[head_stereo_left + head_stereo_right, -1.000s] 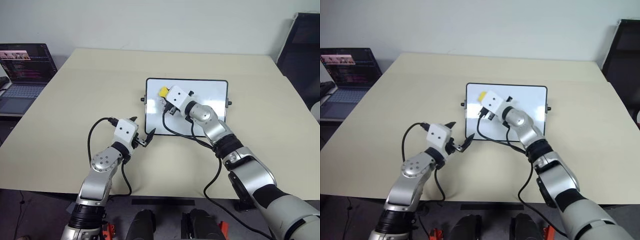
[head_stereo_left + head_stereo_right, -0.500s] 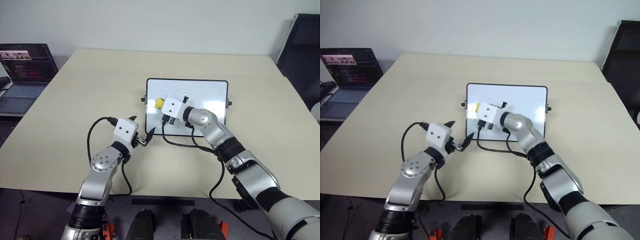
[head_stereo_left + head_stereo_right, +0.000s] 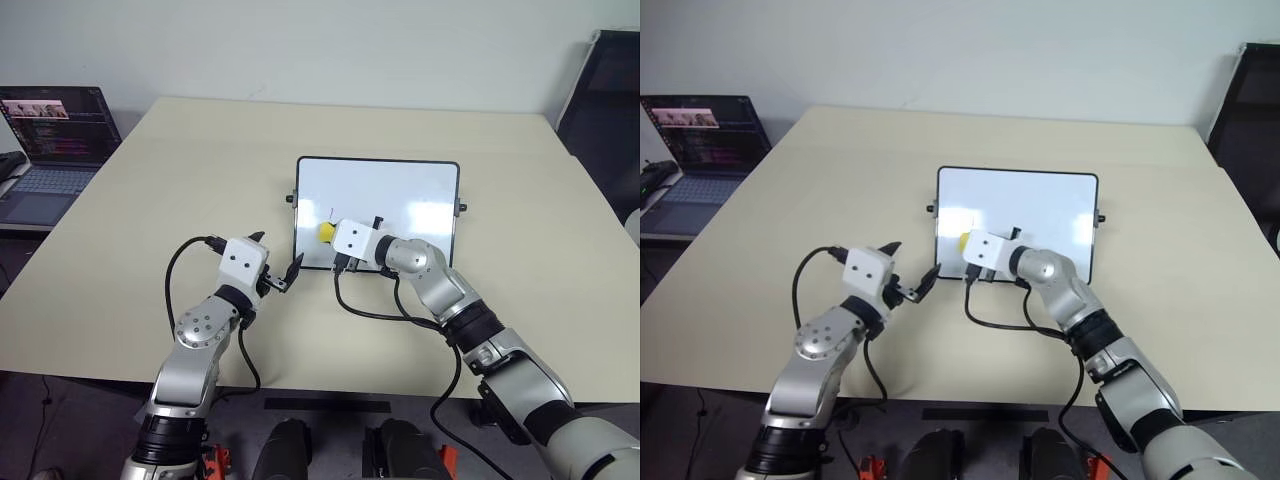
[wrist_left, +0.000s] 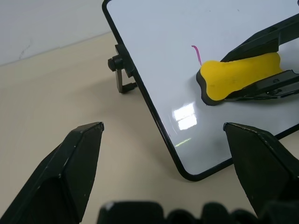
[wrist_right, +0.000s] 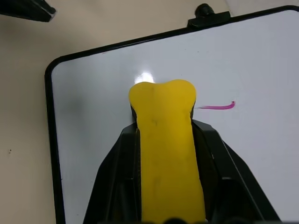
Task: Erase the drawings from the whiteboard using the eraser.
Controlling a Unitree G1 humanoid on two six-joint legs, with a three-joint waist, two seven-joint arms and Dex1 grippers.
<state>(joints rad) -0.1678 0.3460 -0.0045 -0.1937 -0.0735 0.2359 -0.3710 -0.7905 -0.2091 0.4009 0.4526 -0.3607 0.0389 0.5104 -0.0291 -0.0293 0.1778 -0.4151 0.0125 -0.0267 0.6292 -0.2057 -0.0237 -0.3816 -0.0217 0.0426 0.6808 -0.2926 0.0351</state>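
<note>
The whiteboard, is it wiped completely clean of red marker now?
No, a short red stroke remains on the whiteboard right beside the yellow eraser that the right gripper holds against it.

Glossy white whiteboard point(image 3: 400, 195), matt yellow eraser point(image 4: 240, 77), smooth matt beige table point(image 3: 200, 180)

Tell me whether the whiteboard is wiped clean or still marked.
Still marked. One short red stroke remains on the whiteboard, just beside the yellow eraser that the right claw grips against the surface.

An office: pale table point(image 3: 200, 180), open laptop point(image 3: 55, 135), plain wall point(image 3: 320, 45).
</note>
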